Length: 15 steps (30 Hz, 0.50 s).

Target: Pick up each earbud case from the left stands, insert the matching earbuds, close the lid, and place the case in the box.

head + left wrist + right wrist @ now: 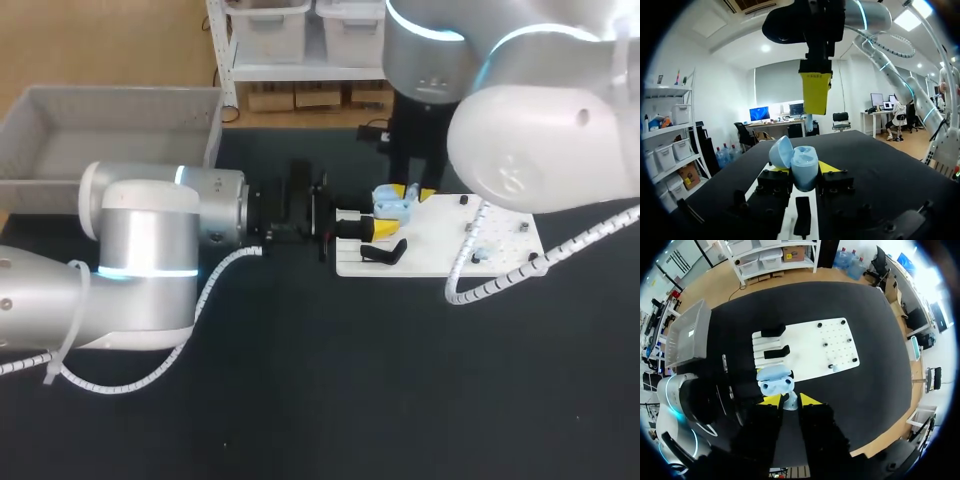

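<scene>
A light blue earbud case [804,169] is held upright with its lid [780,151] swung open, and my left gripper [803,173] is shut on it from both sides. In the head view the case [392,205] hovers over the left end of the white board [440,240], with my left gripper [383,218] reaching in from the left. My right gripper [415,192] hangs just above the case; its yellow fingers point down at it. Seen from the right wrist, the right gripper [790,400] is shut on a small pale earbud [789,402] directly over the open case [775,380].
Two black stands [776,352] sit on the white board's [810,342] left part, and small pegs [825,344] dot its right part. A grey box [110,130] stands at the table's far left. The table is black around the board.
</scene>
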Available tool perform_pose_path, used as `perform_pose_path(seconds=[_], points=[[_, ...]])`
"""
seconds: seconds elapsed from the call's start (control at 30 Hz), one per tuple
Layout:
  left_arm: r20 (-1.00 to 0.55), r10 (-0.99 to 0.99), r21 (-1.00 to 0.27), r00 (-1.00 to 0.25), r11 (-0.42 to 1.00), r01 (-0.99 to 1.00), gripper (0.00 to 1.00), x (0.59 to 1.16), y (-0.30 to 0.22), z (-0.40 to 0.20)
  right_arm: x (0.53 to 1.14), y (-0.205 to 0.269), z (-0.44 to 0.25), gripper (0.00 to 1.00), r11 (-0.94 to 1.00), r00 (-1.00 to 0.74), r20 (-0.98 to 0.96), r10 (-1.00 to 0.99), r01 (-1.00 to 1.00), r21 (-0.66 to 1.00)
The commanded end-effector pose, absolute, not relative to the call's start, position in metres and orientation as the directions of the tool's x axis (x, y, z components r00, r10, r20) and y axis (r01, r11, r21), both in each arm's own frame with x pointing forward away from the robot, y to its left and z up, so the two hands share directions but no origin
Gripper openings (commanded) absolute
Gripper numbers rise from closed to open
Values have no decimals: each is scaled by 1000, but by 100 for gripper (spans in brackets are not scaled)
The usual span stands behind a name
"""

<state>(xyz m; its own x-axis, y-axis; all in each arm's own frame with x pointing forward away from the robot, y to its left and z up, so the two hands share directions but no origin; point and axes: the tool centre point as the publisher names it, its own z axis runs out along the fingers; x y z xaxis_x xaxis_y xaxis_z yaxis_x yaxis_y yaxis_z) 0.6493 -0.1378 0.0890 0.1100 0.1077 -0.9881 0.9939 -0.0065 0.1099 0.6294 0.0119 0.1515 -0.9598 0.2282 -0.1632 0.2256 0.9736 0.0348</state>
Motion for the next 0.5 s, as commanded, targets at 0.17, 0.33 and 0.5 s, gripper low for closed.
perform_pose_path(seconds=[0.17,0.33,0.5], points=[[-987,106,122,119,17,992,0,644,-138,90,631,16,147,0,970,-949,-210,235,241,-3],[-987,106,122,119,17,992,0,644,-138,90,631,18,143,0,968,-947,-211,243,251,-14],[-987,106,122,119,17,992,0,644,-138,90,632,18,142,0,963,-945,-201,259,268,-19]])
